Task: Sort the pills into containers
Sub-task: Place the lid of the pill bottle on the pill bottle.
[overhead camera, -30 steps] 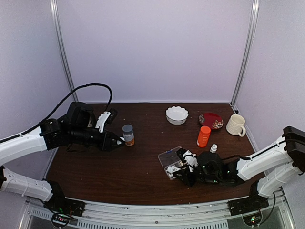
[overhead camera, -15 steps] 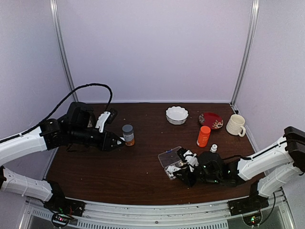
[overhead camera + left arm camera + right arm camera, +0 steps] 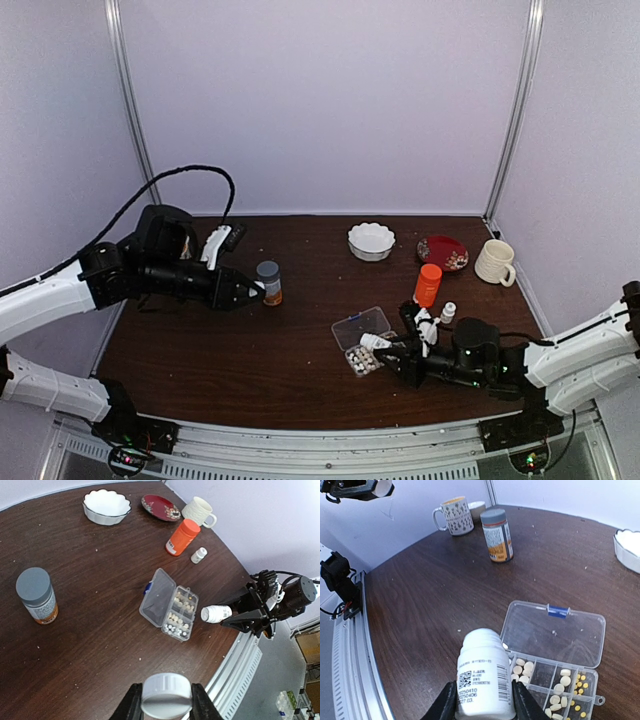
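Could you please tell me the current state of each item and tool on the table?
pill box: open, lid laid flat back.
pills: lying in several cells.
white bottle: tipped on its side, gripped by the right tool.
white cap: clamped in the left tool.
grey-capped bottle: upright, capped.
orange bottle: upright, capped.
small white bottle: upright, capped.
mug: upright.
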Robot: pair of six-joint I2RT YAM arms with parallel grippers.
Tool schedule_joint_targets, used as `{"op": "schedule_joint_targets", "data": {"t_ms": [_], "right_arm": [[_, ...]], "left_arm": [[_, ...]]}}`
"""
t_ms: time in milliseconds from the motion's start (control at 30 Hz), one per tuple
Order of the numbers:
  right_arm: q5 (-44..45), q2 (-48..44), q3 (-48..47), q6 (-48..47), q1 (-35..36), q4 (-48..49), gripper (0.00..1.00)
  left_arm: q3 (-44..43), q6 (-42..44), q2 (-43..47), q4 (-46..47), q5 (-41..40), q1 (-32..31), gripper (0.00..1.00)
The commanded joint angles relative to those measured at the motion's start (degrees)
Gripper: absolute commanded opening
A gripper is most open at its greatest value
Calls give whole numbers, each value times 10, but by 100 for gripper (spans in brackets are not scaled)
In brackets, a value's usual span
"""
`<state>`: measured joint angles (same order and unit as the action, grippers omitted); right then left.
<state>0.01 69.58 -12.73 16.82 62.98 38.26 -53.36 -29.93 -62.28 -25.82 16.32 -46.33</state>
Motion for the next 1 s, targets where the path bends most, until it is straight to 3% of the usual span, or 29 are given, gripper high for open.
{"op": "schedule_joint_targets", "data": {"t_ms": [0,233,433,667,967], "right_arm": [[-9,-78,12,-41,-2,64,0],[-12,-203,-10,-85,-2,45,0],[-47,-243,-61,-135,-2,43,0],[-133,-198,-160,-186,-2,152,0],[-242,-54,-308,-215,1,121,0]], "left_arm": [[-54,-25,10,17,50,3,0],[-106,-60,7,19,95,3,0],[-134,-131,-10,69,158,2,0],[-196,-202,-31,111,203,-13,0],[-219,-297,-54,182,226,-48,0]]}}
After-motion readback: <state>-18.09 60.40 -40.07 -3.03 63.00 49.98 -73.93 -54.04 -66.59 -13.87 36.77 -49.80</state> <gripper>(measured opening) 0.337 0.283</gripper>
